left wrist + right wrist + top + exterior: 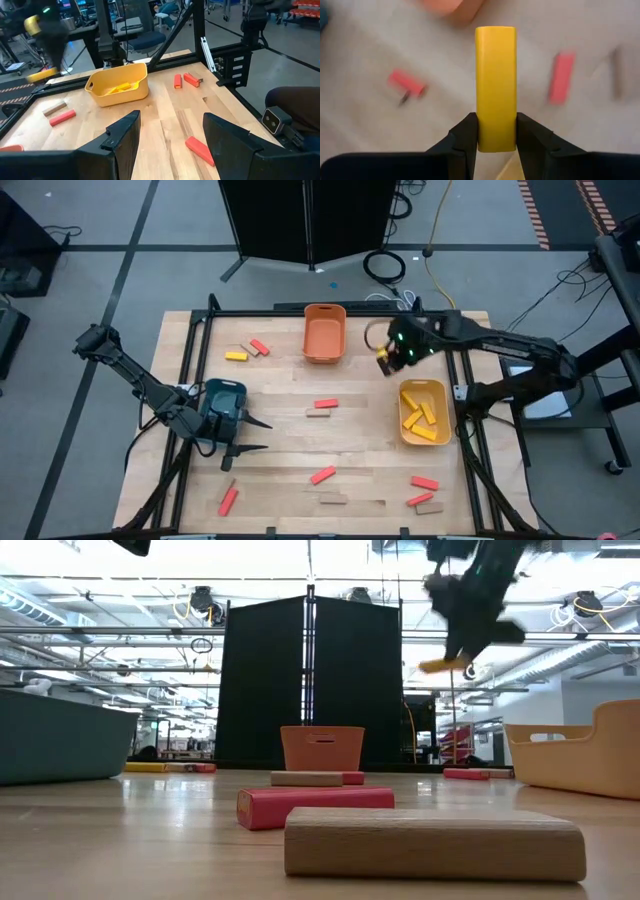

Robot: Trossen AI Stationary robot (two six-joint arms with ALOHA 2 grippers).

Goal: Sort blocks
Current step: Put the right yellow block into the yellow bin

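Above the table, right gripper (496, 131) is pinching a yellow block (495, 85); next we're carrying it over the yellow bin (441, 435).

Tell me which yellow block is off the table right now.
The yellow block clamped in the right hand, held in the air between the orange bin and the yellow bin. The others lie inside the yellow bin or on the table.

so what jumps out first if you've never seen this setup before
The right gripper is shut on a yellow block, carried in the air between the orange bin and the yellow bin, which already holds several yellow blocks. Red and tan blocks lie scattered over the wooden table. The left gripper is open beside the teal bin.
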